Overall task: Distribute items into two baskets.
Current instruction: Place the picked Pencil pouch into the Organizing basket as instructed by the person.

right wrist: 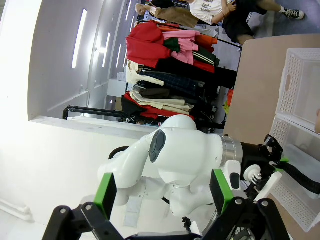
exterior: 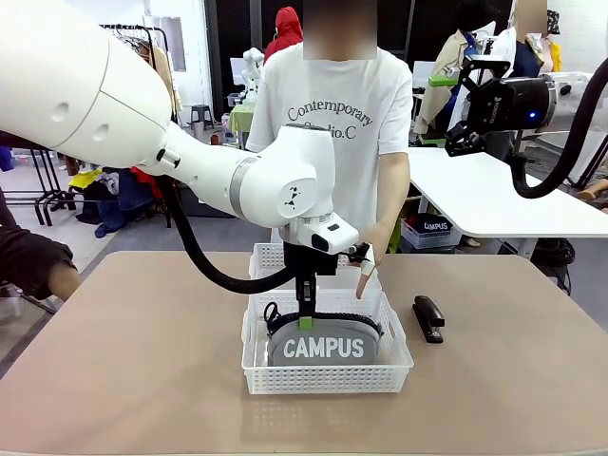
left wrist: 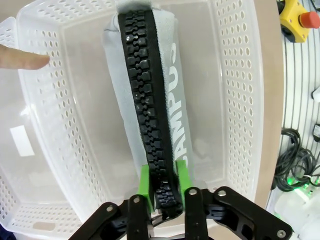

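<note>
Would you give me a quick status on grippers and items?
Left gripper shut on pouch zipper, inside near basket. Right gripper open, raised, empty. Stapler on table beside basket. Person's finger at far rim.

Left arm (exterior: 190, 161), upper left: white shells, black corrugated cable (exterior: 185, 237) below. Left gripper (left wrist: 162, 184), bottom centre: black linkage, green pads (left wrist: 145, 187), silver screws (left wrist: 191, 191).

Front: facing across table (exterior: 142, 380), far side ahead.
Left wrist: looking down, close into near basket (left wrist: 235, 100).
Right wrist: looking left from high.
Shared: near basket.
</note>
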Controlling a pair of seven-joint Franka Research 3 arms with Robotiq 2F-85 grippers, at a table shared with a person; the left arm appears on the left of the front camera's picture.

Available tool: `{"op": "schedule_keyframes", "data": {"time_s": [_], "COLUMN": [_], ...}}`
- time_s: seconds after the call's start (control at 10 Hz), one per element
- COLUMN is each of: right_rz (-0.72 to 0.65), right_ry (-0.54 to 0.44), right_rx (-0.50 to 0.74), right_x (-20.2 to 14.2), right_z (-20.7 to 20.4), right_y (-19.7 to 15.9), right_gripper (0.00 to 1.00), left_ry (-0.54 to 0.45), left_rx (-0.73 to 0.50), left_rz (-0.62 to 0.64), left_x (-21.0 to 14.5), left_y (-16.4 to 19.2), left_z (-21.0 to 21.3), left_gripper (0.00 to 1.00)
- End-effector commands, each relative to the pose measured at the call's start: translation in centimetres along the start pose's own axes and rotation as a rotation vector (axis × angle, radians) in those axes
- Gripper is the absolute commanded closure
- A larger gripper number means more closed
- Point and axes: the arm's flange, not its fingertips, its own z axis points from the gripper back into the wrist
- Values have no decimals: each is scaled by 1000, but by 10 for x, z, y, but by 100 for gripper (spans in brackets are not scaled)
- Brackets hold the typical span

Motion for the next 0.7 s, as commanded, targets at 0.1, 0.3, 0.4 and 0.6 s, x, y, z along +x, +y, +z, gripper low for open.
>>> {"op": "schedule_keyframes", "data": {"time_s": [0.1,0.3,0.4,0.6], "right_rz": [3,3,3,3], "right_ry": [1,1,1,1], "right_rx": [2,2,2,2], "right_x": [0,0,0,0], "right_z": [1,1,1,1], "right_y": [2,2,2,2], "right_gripper": [0,0,0,0], "left_ry": [16,18,13,12], "left_rx": [-1,1,-1,-4], "left_rz": [-1,1,2,5], "left_x": [-3,-6,-7,-7], "left_y": [-2,-2,-2,-1], "left_z": [3,7,9,9], "left_gripper": [6,0,0,0]}}
